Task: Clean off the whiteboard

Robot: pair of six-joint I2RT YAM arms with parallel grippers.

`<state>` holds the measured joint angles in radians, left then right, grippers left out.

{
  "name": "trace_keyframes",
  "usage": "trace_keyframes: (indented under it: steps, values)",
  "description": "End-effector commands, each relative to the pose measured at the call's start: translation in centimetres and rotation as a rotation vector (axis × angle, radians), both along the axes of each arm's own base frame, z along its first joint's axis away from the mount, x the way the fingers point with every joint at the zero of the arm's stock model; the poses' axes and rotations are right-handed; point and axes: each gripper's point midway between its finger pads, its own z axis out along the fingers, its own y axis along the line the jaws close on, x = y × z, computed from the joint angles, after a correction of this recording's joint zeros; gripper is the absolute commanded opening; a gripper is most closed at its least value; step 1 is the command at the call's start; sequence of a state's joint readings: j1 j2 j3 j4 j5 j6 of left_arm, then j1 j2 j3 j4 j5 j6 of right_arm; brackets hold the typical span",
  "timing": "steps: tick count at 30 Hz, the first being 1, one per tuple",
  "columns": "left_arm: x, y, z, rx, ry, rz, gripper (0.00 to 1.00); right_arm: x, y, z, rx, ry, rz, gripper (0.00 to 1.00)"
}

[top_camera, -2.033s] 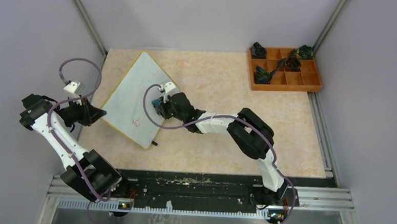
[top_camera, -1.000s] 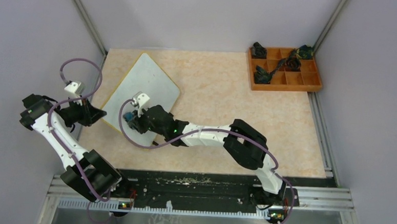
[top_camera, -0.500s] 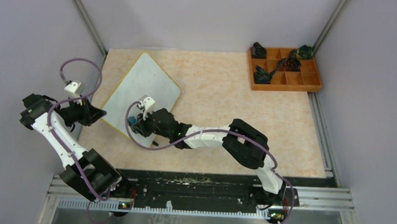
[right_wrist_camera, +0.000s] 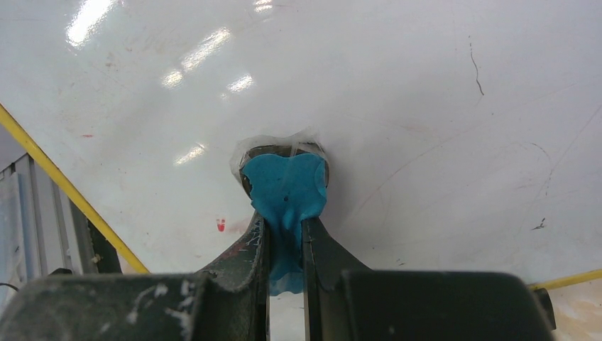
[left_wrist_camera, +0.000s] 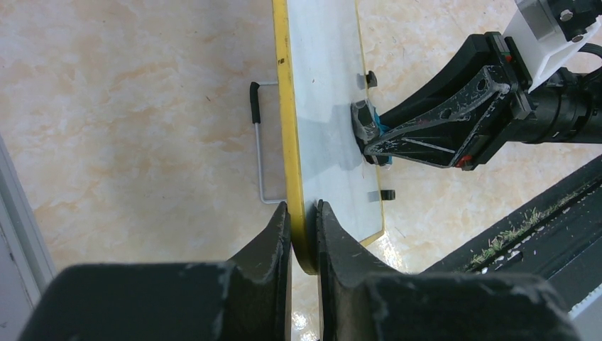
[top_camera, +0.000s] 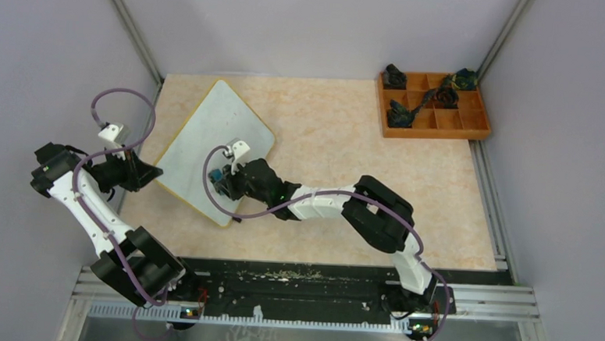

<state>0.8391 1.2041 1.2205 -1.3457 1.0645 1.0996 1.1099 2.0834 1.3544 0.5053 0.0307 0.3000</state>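
Note:
The whiteboard (top_camera: 208, 126) lies skewed at the table's left, white with a thin yellow edge. My left gripper (top_camera: 156, 172) is shut on that yellow edge (left_wrist_camera: 292, 177) at the board's left corner, one finger on each face. My right gripper (top_camera: 219, 180) is shut on a blue eraser (right_wrist_camera: 285, 186), and the eraser's tip is pressed against the board's face (right_wrist_camera: 426, 85) near its front corner. A tiny red speck (right_wrist_camera: 221, 225) and faint grey scratches remain on the white surface beside the eraser. In the left wrist view the right gripper (left_wrist_camera: 373, 135) touches the board from the right.
An orange-brown compartment tray (top_camera: 477, 129) with dark objects stands at the back right. A thin wire stand (left_wrist_camera: 259, 142) sticks out behind the board. Grey walls close in left and right, and a black rail (top_camera: 301, 284) runs along the near edge.
My right gripper swept the eraser from the board's right side down toward its near-left corner, then slid back a little to the right. The red scribble there no longer shows. The left gripper stayed still.

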Motion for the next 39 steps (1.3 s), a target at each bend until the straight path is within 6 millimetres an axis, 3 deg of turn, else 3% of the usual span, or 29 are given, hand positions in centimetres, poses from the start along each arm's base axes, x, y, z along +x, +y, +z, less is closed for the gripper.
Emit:
trace_keyframes:
  steps: [1,5,9,27,31,39]
  values:
    - [-1.4,-0.8,-1.7,0.015,0.078,-0.039,0.0,-1.3,0.4,2.0,0.012,-0.031,-0.002,0.0]
    - [-1.3,-0.9,-1.7,0.009,0.076,-0.041,0.0,-4.1,1.8,2.8,0.017,-0.051,0.05,0.0]
    - [-1.4,-0.9,-1.8,0.008,0.08,-0.04,0.0,-5.6,2.5,3.0,0.021,-0.05,0.081,0.0]
    - [-1.4,-1.0,-1.8,0.002,0.078,-0.04,0.0,-7.3,3.0,3.1,0.012,-0.065,0.098,0.0]
    - [-1.4,-1.0,-1.8,0.008,0.078,-0.039,0.0,-5.6,2.4,2.8,-0.018,-0.088,0.037,0.0]
    - [-1.5,-1.0,-1.7,0.014,0.075,-0.039,0.0,1.4,-1.1,2.2,-0.067,-0.086,-0.086,0.0]
